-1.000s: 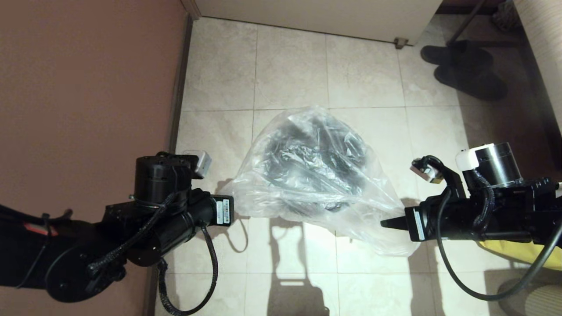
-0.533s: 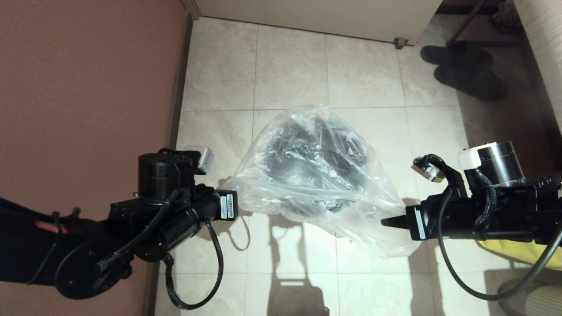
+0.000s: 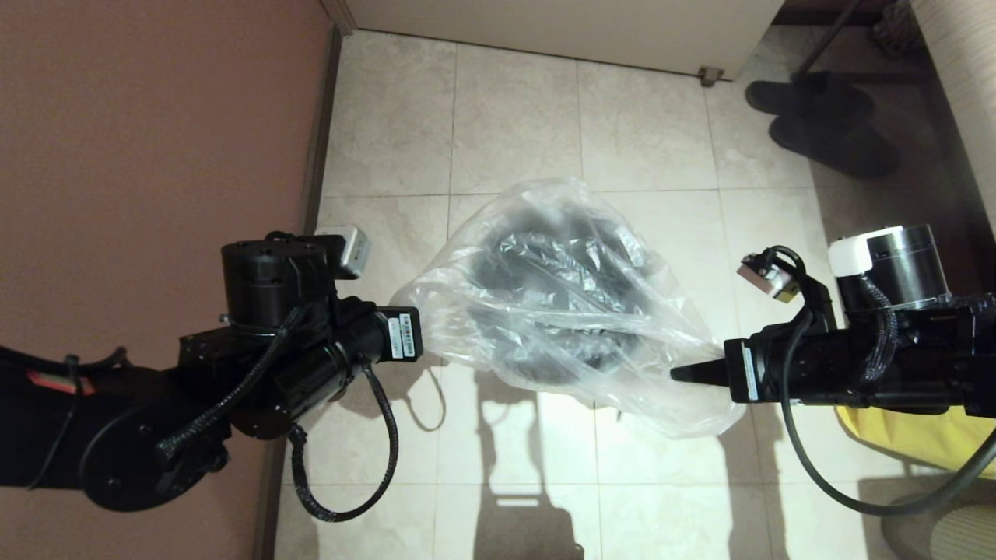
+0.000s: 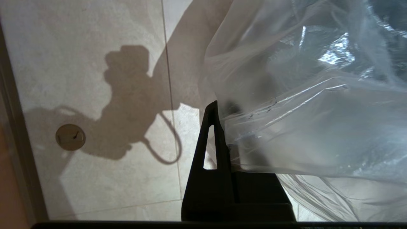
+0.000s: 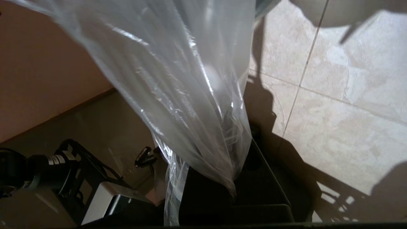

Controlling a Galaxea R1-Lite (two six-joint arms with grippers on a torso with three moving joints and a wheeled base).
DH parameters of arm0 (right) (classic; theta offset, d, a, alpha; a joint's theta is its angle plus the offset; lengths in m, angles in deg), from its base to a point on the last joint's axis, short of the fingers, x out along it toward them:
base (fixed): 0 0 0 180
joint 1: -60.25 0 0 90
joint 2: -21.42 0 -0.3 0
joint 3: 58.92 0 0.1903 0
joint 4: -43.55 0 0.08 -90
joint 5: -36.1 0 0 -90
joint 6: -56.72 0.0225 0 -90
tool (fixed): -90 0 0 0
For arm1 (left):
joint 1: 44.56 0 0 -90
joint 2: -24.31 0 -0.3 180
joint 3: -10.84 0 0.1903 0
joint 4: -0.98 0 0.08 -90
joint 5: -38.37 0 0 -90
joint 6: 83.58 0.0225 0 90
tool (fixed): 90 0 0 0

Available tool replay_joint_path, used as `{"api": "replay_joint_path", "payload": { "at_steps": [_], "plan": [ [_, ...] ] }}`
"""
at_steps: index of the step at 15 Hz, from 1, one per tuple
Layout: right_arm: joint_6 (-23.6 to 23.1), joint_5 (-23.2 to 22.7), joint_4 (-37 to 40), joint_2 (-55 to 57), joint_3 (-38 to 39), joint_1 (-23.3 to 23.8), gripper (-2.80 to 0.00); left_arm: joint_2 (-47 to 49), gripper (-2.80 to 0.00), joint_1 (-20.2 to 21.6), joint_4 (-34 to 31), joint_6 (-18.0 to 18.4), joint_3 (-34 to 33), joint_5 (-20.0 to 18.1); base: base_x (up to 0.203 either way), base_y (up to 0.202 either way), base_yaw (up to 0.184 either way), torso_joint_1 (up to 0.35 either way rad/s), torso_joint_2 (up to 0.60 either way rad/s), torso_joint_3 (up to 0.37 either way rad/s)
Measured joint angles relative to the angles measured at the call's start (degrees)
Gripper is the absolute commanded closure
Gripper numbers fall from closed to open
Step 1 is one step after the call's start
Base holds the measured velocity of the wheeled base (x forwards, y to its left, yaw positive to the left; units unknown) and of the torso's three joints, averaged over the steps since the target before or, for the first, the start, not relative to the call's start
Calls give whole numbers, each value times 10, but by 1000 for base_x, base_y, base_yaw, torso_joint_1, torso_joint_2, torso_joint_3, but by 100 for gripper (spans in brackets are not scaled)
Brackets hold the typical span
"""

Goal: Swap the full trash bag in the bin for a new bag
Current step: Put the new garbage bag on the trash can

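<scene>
The new bag (image 3: pixel 560 311) is clear, crinkly plastic stretched between my two grippers over the tiled floor. The bin (image 3: pixel 533 365) shows only as a dark round shape through the plastic. My left gripper (image 3: pixel 424 342) is shut on the bag's left edge; in the left wrist view the film (image 4: pixel 302 111) is pinched at the black fingers (image 4: pixel 210 127). My right gripper (image 3: pixel 678 374) is shut on the bag's right edge, and the plastic (image 5: pixel 190 95) drapes over its jaws. An opaque yellow bag (image 3: pixel 934 439) lies on the floor under my right arm.
A brown wall (image 3: pixel 156 117) runs close along the left. A white panel (image 3: pixel 560 31) closes the far side. Dark slippers (image 3: pixel 825 124) sit at the far right. A round floor drain (image 4: pixel 70 137) lies near the wall.
Both grippers have carried the bag slightly farther from me, still shut on its edges. The plastic has shifted with them over the bin.
</scene>
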Motion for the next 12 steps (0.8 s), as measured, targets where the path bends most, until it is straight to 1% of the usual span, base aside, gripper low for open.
{"api": "replay_joint_path", "payload": {
  "at_steps": [2, 4, 6, 8, 10, 12],
  "plan": [
    [0, 1, 18, 0, 4, 0, 0, 12, 0, 5, 2, 0, -3, -1, 0, 0, 0, 0, 0, 0],
    [1, 3, 8, 10, -4, 7, 0, 36, 0, 29, 2, 1, 23, -7, 0, 0, 0, 0, 0, 0],
    [4, 0, -28, 25, -30, 15, 0, 61, 0, 56, 1, 4, 70, -28, 0, 0, 0, 0, 0, 0],
    [3, 2, -42, 51, -56, 19, 0, 100, 0, 77, 0, 17, 122, -39, 0, 0, 0, 0, 0, 0],
    [2, 3, -63, 85, -74, 29, 0, 144, 0, 88, 2, 32, 171, -42, 0, 0, 0, 0, 0, 0],
    [3, 3, -101, 115, -82, 38, 0, 182, 0, 90, 1, 36, 214, -43, 0, 0, 0, 0, 0, 0]
  ]
}}
